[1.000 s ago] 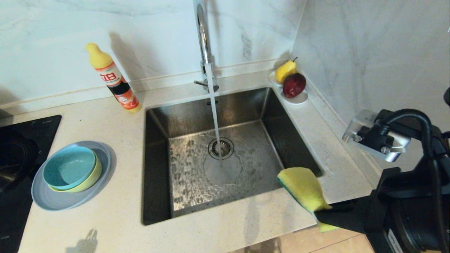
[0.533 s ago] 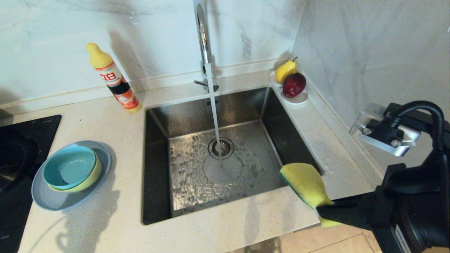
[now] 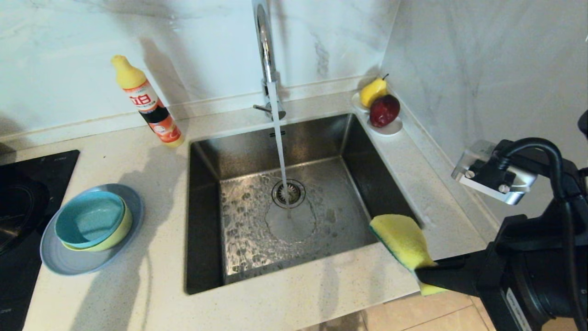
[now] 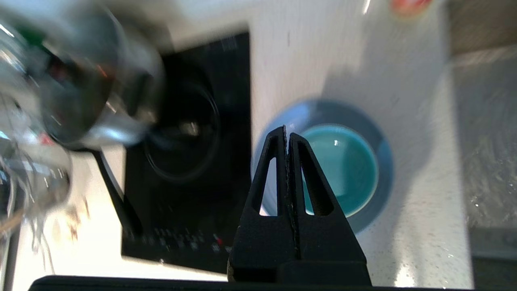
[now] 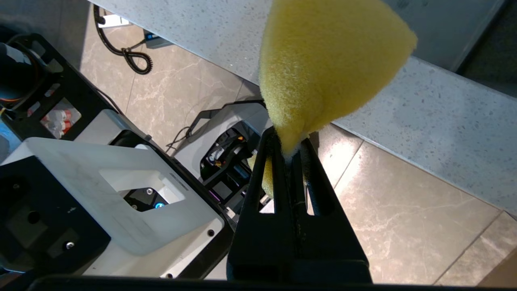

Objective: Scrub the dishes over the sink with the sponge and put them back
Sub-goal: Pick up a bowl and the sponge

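The dishes stand stacked on the counter left of the sink: a teal bowl [image 3: 89, 219] inside a yellow-green bowl [image 3: 121, 232], both on a grey-blue plate [image 3: 69, 261]. My left gripper [image 4: 287, 131] hangs shut and empty above the stack, over the plate's [image 4: 377, 210] edge beside the teal bowl [image 4: 347, 169]; it does not show in the head view. My right gripper [image 3: 425, 276] is shut on the yellow sponge [image 3: 402, 239] at the sink's near right corner. The sponge [image 5: 323, 68] sticks out beyond the fingertips of the right gripper [image 5: 288, 141]. Water runs from the faucet [image 3: 265, 50] into the sink [image 3: 367, 170].
A dish soap bottle [image 3: 147, 103] stands behind the dishes. A black hob [image 3: 27, 184] with a pot [image 4: 80, 81] lies at the far left. A white dish [image 3: 392, 129] with a pear and an apple sits in the back right corner by the wall.
A broad shadow has spread over the counter between the dishes and the sink. The right gripper and the sponge have shifted only slightly.
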{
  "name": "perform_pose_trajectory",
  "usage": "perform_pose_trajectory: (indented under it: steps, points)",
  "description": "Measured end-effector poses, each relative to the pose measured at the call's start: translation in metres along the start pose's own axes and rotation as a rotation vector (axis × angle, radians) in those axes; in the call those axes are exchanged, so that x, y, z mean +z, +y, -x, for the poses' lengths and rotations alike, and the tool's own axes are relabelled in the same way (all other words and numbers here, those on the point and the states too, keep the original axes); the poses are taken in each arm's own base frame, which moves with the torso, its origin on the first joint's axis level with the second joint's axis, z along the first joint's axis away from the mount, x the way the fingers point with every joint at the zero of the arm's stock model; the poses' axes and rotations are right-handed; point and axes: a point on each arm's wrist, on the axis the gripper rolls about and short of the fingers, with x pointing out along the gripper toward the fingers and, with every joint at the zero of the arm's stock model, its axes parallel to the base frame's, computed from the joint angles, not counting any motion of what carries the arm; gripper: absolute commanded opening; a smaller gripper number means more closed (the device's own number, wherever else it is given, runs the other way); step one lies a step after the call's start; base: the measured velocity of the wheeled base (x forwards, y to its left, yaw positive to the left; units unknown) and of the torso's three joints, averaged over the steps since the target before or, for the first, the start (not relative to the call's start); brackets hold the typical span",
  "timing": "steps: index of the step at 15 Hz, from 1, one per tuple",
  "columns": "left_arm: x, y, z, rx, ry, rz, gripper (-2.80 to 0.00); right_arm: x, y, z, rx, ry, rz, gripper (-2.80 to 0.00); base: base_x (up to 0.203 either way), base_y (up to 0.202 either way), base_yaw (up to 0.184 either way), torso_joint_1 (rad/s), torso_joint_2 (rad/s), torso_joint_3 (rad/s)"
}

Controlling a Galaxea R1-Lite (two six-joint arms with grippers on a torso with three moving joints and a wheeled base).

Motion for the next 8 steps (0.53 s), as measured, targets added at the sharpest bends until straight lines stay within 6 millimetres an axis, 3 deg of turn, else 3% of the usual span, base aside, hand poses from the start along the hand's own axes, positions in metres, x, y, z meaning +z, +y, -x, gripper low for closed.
perform_pose_trajectory:
  steps: [3, 8]
  points:
    - [0.001, -0.01, -0.053, 0.034, 0.148, 0.02, -2.8, 0.0, -0.001, 0.0, -0.002, 0.001, -0.001, -2.8, 0.0, 0.0, 0.0, 0.0, 0.0, 0.0]
    - [-0.016, 0.001, -0.101, -0.003, 0.345, 0.132, -2.8, 0.001, 0.0, -0.003, -0.002, 0.005, 0.0, -2.8, 0.0, 0.0, 0.0, 0.0, 0.0, 0.0]
